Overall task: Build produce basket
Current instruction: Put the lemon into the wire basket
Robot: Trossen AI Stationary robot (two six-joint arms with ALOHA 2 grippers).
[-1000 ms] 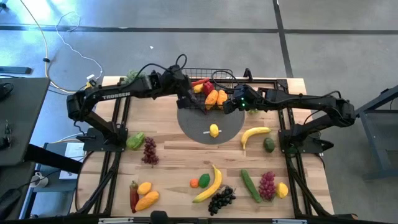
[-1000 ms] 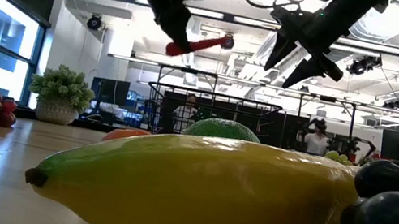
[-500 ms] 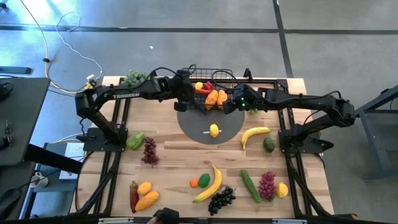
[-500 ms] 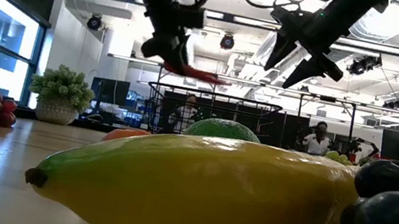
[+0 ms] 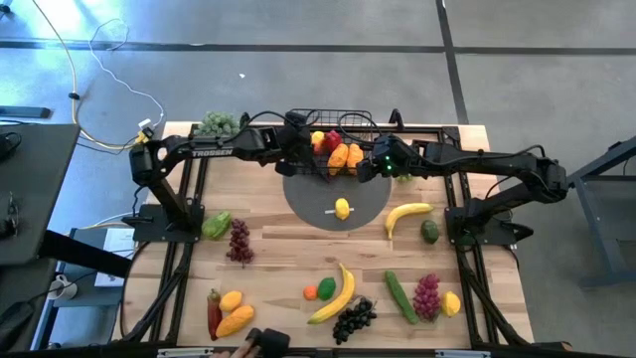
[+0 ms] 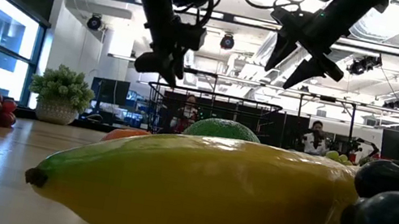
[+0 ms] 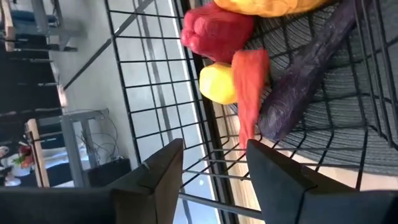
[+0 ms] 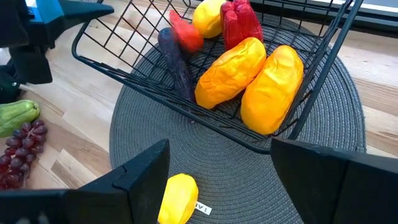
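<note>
The basket (image 5: 333, 139) sits at the upper centre of the high view, on the far edge of the grey round mat (image 5: 368, 211), near the bench's (image 5: 278, 259) far edge. In it lie two orange pieces (image 8: 249, 84), a red pepper (image 8: 241, 22), a yellow lemon (image 8: 208, 17), a dark purple piece (image 8: 177, 65) and a thin red chili pepper.

The left gripper (image 5: 296, 149) hangs at the basket's left end; its fingers (image 7: 161, 174) stand apart with nothing between them, the chili pepper lying just beyond them inside the wire. The right gripper (image 5: 370, 167) hovers at the basket's right side with fingers (image 8: 143, 180) spread wide and empty.

Most produce waits on the bench: a lemon (image 5: 342, 208) on the mat at centre, a banana (image 5: 407, 213) right of it, an avocado (image 5: 429, 231), purple grapes (image 5: 238, 241) at left, another banana (image 5: 335, 295) and black grapes (image 5: 353, 319) at lower centre.

These toys look light, hollow and stiff, with smooth skins that would likely slip if pinched at a rounded end. The bananas and the cucumber (image 5: 399, 295) are best taken across the middle, fingers square to the long axis. The lemon wants a grip across its short width. Grape bunches are lumpy; whether they flex cannot be told from here, so a hold across the thickest part seems safest.
</note>
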